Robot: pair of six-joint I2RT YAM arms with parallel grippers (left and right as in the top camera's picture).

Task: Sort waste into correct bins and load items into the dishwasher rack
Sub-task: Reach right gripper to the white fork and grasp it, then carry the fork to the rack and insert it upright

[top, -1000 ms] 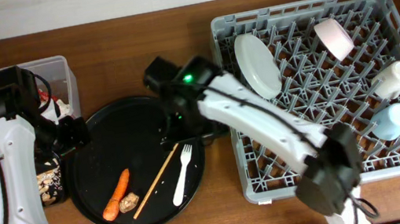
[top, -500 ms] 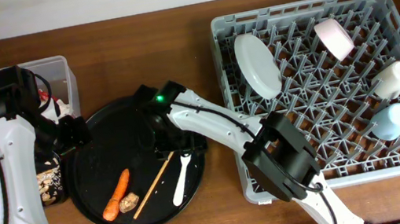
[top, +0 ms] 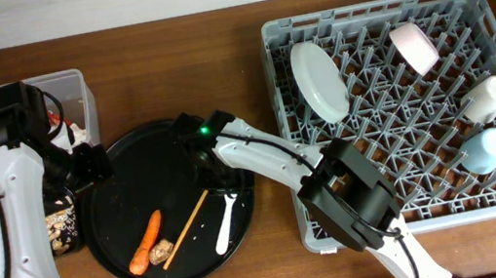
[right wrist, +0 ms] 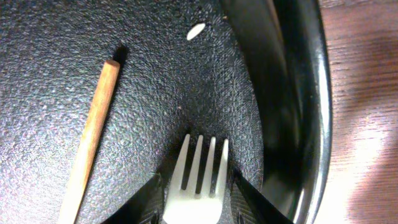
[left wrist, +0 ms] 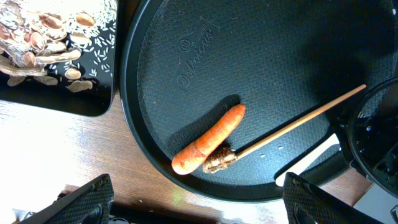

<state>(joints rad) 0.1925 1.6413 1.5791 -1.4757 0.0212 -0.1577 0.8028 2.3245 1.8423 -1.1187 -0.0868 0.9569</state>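
Note:
The white plastic fork (right wrist: 198, 186) lies on the round black tray (top: 143, 164), tines pointing away from the wrist camera. My right gripper (right wrist: 198, 184) is down on the tray, and its fingers (right wrist: 155, 190) press against both sides of the fork's head. In the overhead view the right gripper (top: 220, 184) covers the top of the fork (top: 224, 223). The thin wooden stick (right wrist: 93, 137) lies just to its left. An orange carrot piece (left wrist: 208, 140) and a beige food scrap (left wrist: 219, 160) lie together near the tray's front. My left gripper (left wrist: 199, 202) hangs open and empty above the tray's left edge.
The grey dishwasher rack (top: 366, 8) on the right holds a white plate (top: 318, 79), a small pale pink bowl (top: 414, 47), a cream cup (top: 486, 98) and a light-blue cup (top: 486, 150). A clear tub (top: 72, 81) stands at the back left. A flat black tray (left wrist: 56, 93) holds food scraps.
My right arm came almost straight down onto the fork, and its jaws closed in against the fork's head. The left arm has stayed put.

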